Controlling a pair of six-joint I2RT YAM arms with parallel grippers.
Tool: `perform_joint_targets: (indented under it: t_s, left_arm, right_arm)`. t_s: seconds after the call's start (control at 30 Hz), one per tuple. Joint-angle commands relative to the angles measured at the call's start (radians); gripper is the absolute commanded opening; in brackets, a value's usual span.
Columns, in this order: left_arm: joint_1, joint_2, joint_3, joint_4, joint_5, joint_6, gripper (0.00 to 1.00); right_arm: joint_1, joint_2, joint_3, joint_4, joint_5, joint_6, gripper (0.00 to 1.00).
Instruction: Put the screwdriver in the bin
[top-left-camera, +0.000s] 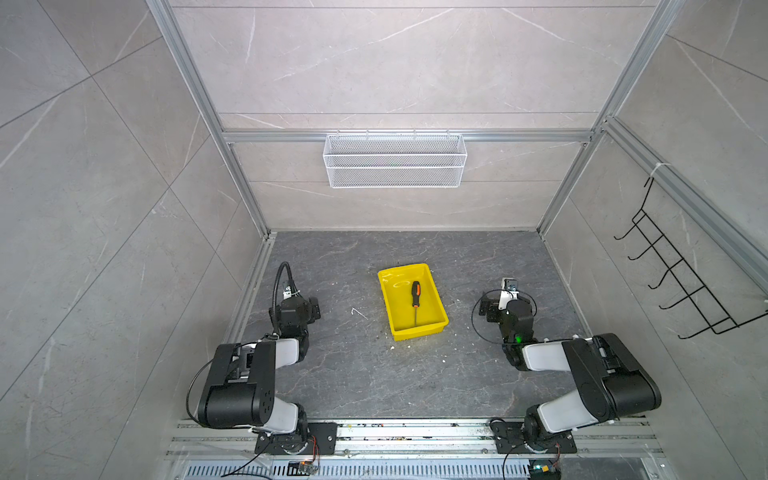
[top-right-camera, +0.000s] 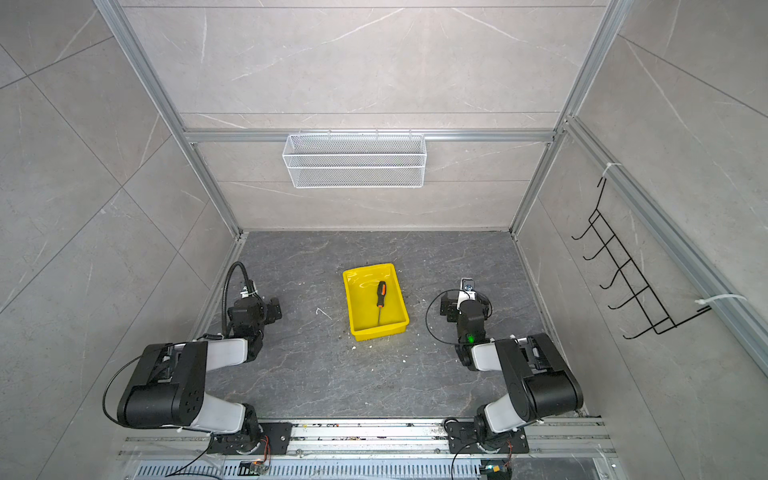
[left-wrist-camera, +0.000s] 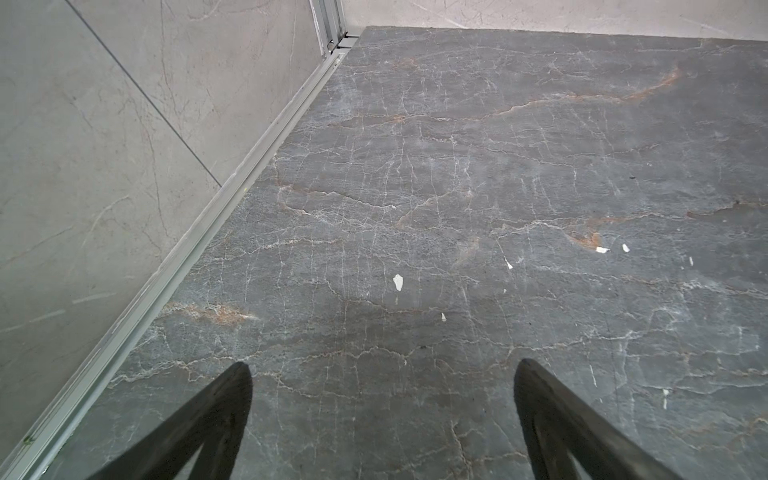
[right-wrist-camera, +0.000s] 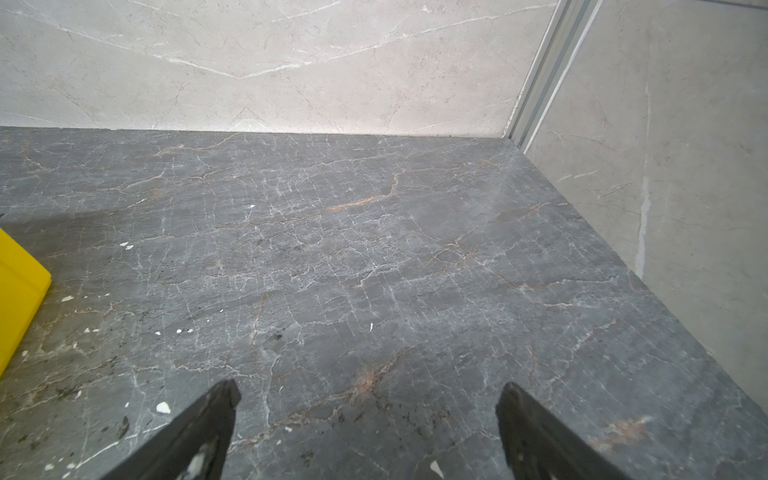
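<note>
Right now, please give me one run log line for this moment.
screwdriver: lying inside bin | left gripper: open, empty | right gripper: open, empty | task: looks done

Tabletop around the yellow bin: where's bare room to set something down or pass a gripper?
Widest bare table: between the yellow bin and the front rail, and between the bin and the back wall. Narrower lanes flank the bin toward the open left gripper and open right gripper. Crowded: the bin's middle holds the screwdriver.
</note>
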Motion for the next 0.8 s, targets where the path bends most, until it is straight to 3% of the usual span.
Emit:
perform_joint_targets:
  t_s: [0.0,0.13,0.2,0.4,0.77]
  left_arm:
    - [0.004,-0.004,0.02,0.057,0.024,0.003,1.0]
    - [0.002,-0.008,-0.033,0.14,0.052,0.018,1.0]
    - [-0.016,0.059,-0.12,0.393,0.092,0.071,1.0]
    - [-0.025,0.029,-0.077,0.258,0.086,0.062,1.0]
    - [-0.016,0.031,-0.073,0.255,0.099,0.059,1.0]
  right_arm:
    - [-0.005,0.006,0.014,-0.01,-0.011,-0.007,1.0]
    - [-0.005,0.006,0.015,-0.01,-0.011,-0.007,1.0]
    - [-0.005,0.005,0.015,-0.009,-0.011,-0.008,1.0]
    - [-0.005,0.007,0.016,-0.012,-0.01,-0.007,1.0]
    - [-0.028,0.007,0.028,-0.038,-0.061,0.001,0.99]
